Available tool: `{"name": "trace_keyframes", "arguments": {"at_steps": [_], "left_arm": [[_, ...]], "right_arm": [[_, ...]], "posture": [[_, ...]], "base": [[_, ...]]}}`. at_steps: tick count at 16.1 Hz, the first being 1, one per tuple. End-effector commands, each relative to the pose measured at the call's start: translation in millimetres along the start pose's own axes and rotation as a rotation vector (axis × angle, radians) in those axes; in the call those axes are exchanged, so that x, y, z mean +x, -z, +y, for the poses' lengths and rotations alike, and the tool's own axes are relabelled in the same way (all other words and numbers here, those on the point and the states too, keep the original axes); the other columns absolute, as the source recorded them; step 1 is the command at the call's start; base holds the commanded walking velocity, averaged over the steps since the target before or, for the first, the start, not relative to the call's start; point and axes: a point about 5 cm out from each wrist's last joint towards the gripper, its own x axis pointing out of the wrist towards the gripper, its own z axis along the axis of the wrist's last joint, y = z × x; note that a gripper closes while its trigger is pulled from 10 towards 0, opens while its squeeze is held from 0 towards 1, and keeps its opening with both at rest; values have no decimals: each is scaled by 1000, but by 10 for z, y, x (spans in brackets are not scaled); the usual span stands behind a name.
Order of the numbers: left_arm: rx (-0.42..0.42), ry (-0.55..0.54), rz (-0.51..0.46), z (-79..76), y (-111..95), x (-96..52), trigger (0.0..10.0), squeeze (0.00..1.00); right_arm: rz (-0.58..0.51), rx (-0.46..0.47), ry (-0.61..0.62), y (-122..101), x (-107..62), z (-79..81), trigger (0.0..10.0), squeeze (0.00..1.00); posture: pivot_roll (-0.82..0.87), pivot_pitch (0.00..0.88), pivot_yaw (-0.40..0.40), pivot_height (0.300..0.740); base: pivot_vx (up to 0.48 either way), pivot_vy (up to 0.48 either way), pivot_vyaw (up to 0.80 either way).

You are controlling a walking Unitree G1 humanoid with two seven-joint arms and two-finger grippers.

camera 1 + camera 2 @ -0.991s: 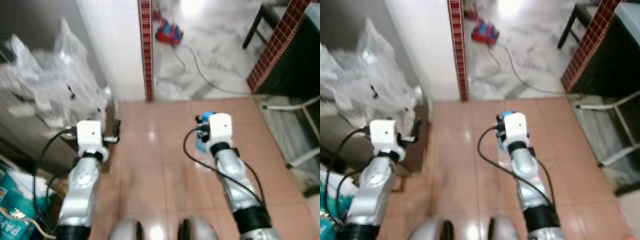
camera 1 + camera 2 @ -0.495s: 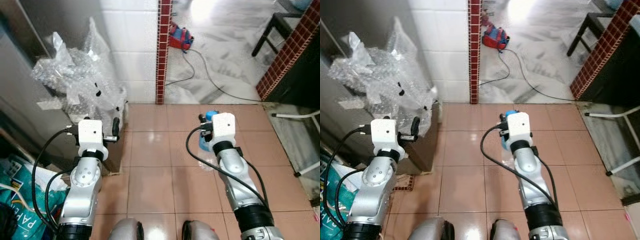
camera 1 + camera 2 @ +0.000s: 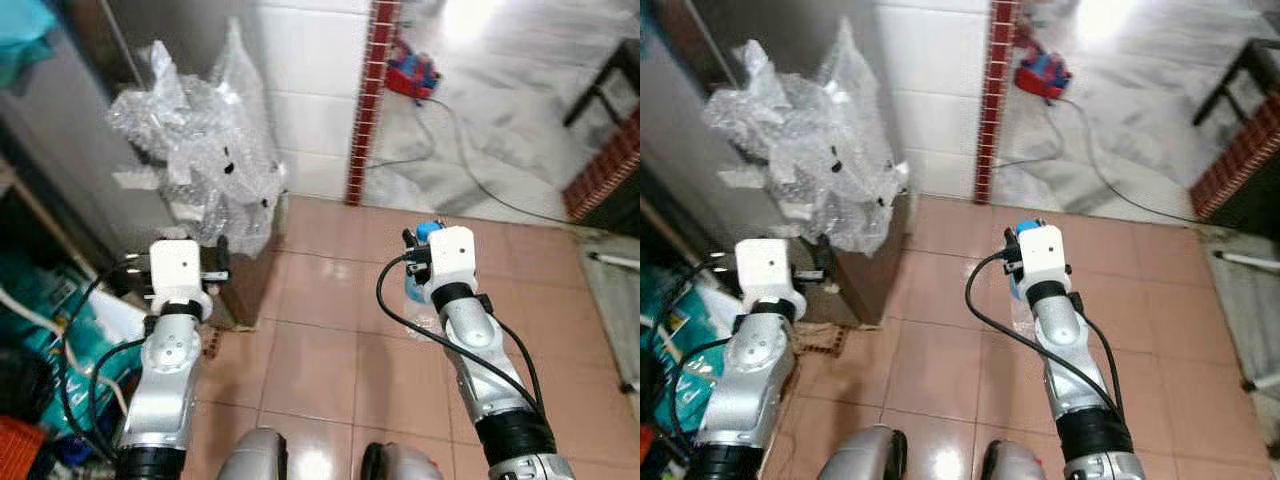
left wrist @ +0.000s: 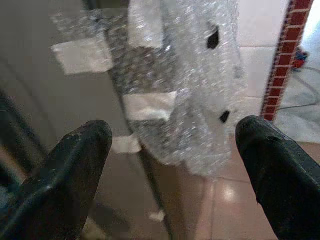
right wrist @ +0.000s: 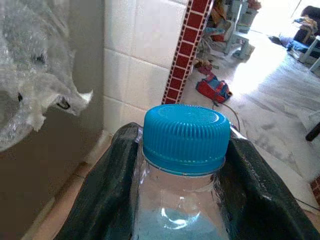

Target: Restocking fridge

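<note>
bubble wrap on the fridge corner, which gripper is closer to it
Left. The left gripper, open, faces the bubble wrap just ahead. The right gripper, shut on the blue-capped bottle, is off to its right.

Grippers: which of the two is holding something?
The right gripper, shut on a clear bottle with a blue cap; the left gripper is open and empty.

1. Glossy terracotta floor tiles [image 3: 330, 350] lie under me.
2. Ahead stands a white tiled wall [image 3: 310, 90] edged by a red brick-patterned strip [image 3: 368, 100].
3. Crumpled clear bubble wrap [image 3: 205, 150] hangs on a grey metal cabinet [image 3: 90, 160].
</note>
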Motion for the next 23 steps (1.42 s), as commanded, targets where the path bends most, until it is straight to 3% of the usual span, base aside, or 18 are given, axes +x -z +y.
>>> {"name": "trace_keyframes", "arguments": {"at_steps": [1,6,9,10,14,16,20,23], "left_arm": [[-14,3,36,-7,83,-7,10000,1000],[-2,-77,38,121,135,-111,10000,1000],[26,-186,26,251,126,-158,10000,957],[36,-206,1,295,96,-152,10000,0],[-59,-117,-51,159,-22,-50,10000,0],[-58,-152,-70,152,-88,-24,10000,0],[-85,-141,-42,147,-54,-51,10000,0],[-53,-83,-19,127,22,-160,10000,0]], "right_arm": [[3,19,46,28,0,-75,10000,0],[2,10,-25,13,-50,34,10000,0],[-11,6,-59,4,-41,28,10000,0],[-13,10,-49,-6,-7,36,10000,0],[-28,5,-68,-36,-10,74,10000,0],[-24,-2,-54,-3,-61,22,10000,0],[-2,47,-10,66,-201,-62,10000,0],[48,72,83,173,-428,-200,10000,0]], "posture": [[67,66,16,740],[77,81,-45,740],[88,100,-29,740],[80,99,-25,740],[71,83,-18,740],[65,78,-8,740],[69,64,9,740],[62,75,25,740]], "base": [[0,0,0],[0,0,0],[0,0,0],[0,0,0],[0,0,0],[0,0,0],[0,179,0],[0,480,0]]}}
